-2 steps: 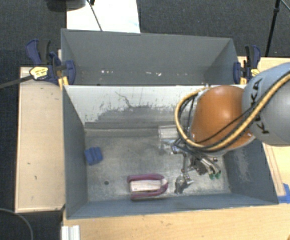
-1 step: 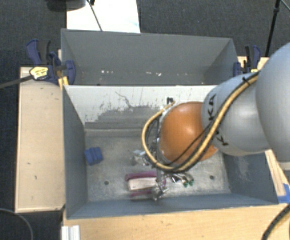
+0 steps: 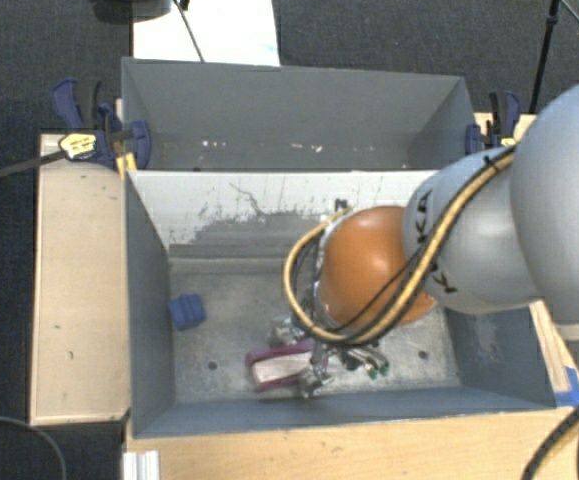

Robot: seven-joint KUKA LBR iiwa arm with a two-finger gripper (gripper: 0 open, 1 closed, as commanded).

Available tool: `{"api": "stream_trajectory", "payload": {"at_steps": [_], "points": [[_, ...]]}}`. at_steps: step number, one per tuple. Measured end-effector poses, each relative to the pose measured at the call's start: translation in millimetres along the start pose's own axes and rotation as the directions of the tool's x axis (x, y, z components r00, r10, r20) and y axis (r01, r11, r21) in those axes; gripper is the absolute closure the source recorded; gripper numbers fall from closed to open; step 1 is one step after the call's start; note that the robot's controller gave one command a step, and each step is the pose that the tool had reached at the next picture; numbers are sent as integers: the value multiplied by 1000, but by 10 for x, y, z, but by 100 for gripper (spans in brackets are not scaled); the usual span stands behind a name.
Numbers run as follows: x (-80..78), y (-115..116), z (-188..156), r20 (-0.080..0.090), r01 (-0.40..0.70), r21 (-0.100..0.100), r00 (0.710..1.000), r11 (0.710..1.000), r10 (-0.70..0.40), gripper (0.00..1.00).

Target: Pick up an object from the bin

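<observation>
My gripper (image 3: pixel 312 364) is low over the bin floor near the front wall, mostly hidden under the arm's orange cover. Right at its left side lies a flat maroon and pale pink thing (image 3: pixel 272 368), which the gripper's tip meets or overlaps at its right end. I cannot tell whether the thing is gripped. A small thing with green bits (image 3: pixel 374 370) lies just right of the gripper, partly hidden. A small blue block (image 3: pixel 185 311) sits apart by the bin's left wall.
The arm with its orange cover and looped cables reaches in from the right and hides the bin's middle and right floor. The front wall stands close in front of the maroon thing. Bare floor lies between the blue block and the gripper.
</observation>
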State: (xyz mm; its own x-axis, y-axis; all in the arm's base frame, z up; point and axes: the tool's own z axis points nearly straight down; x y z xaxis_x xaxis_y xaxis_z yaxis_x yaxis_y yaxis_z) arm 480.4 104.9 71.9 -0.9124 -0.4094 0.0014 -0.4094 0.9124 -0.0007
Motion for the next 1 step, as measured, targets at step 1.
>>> {"api": "stream_trajectory", "payload": {"at_steps": [1], "points": [[-329, 75, -1892, 10, 275, 4, 961, 961, -275, 100]]}}
